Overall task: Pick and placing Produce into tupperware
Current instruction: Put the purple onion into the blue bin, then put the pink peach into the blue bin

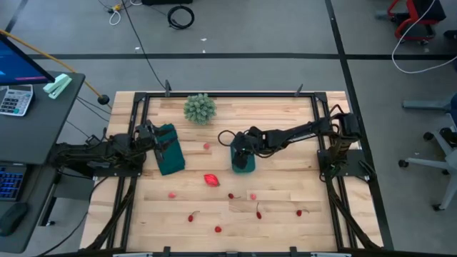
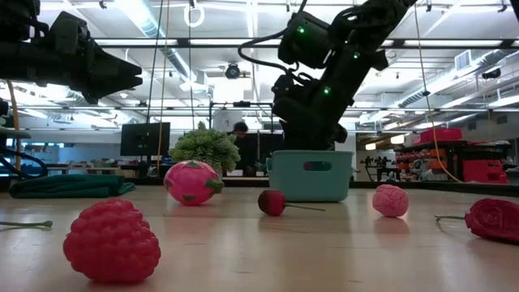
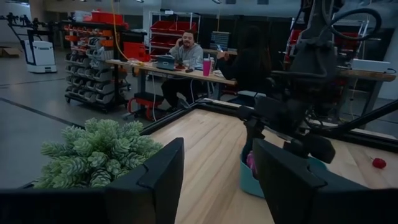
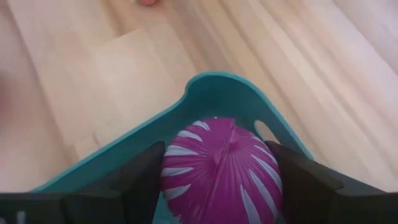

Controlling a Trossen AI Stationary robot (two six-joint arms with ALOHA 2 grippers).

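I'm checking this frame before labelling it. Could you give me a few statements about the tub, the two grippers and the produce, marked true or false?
1. The right gripper is over the teal tub with a purple striped ball between its fingers. True.
2. The left gripper holds a red fruit. False: its fingers are open and empty.
3. All the produce is in the tub. False: several red and pink pieces lie on the table.
4. The spiky green plant ball sits at the table's far edge. True.
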